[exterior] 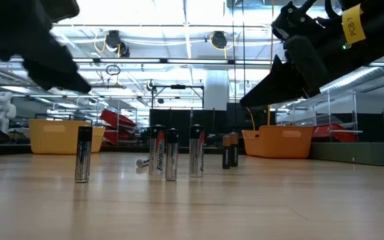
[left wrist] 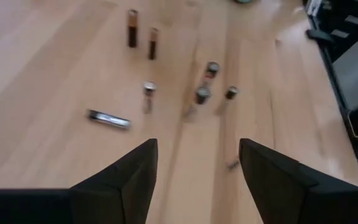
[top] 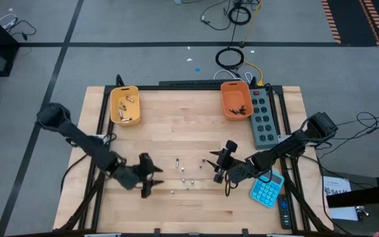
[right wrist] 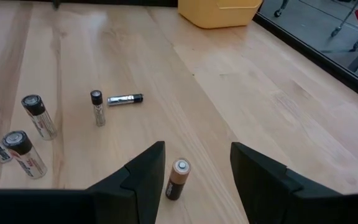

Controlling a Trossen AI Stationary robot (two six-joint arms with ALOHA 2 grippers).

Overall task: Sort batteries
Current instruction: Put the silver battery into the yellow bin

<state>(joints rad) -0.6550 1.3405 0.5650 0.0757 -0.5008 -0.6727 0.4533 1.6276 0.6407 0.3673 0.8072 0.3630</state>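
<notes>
My right gripper (right wrist: 191, 171) hangs spread over one upright copper-topped battery (right wrist: 178, 179), lined up to pinch it. My left gripper (left wrist: 197, 171), also spread, moves near the remaining batteries (top: 184, 176) mid-table. Yellow bin (top: 124, 105) and orange bin (top: 236, 101) already hold some.

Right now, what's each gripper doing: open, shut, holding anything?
Left gripper: open, empty, above the table short of the loose batteries.
Right gripper: open, holding nothing, a copper-topped battery standing between its fingers.

Small silvery batteries (exterior: 171, 155) mid-table — most upright, one flat (right wrist: 125, 99) — others binned.
</notes>
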